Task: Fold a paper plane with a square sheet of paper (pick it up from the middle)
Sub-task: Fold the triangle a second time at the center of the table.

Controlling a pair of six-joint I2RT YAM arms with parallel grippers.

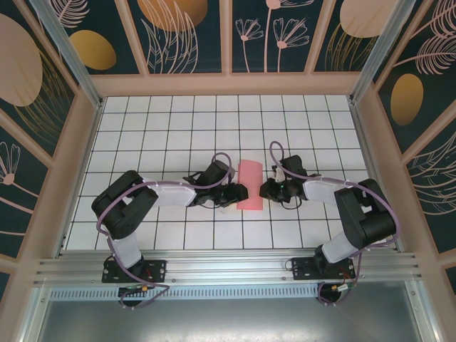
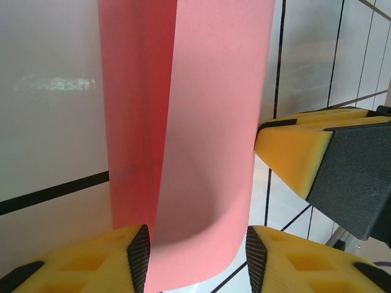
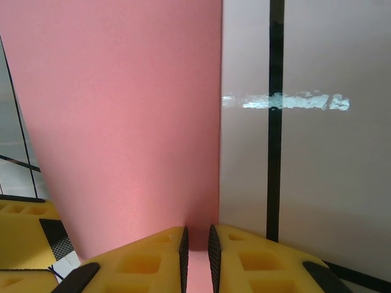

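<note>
While the right gripper (image 3: pixel 197 247) is slightly open at one edge of the sheet of paper (image 1: pixel 250 184), the left gripper (image 2: pixel 195 247) stands with jaws apart around the raised flap. It should probably lower that flap squarely before creasing. The folded paper lies mid-table (image 1: pixel 178 121), with nothing obstructing it and the patterned walls (image 1: pixel 185 32) well apart.

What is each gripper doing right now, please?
Left gripper: open, fingers on either side of the curled square sheet of paper.
Right gripper: slightly open, fingers at the same sheet's edge.
</note>
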